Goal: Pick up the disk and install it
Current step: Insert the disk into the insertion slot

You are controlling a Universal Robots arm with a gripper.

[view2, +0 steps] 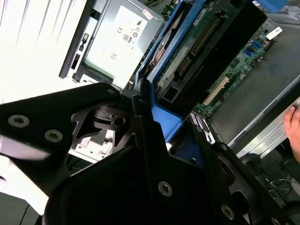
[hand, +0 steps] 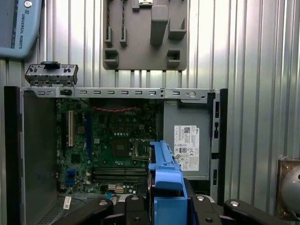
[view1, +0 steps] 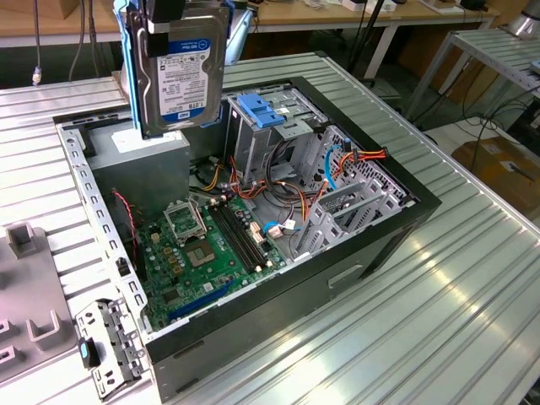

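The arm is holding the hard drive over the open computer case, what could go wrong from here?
The claw grips the disk by its flat faces above the grey metal box and motherboard; a slip could drop it onto them. Loose orange cables crowd the drive cage and might snag the disk. A hand sits near the case in the second wrist view and could be struck.

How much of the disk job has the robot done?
Picking up looks done: the tool grips the hard drive, held upright above the open computer case. Left: it is not yet inside the drive cage.
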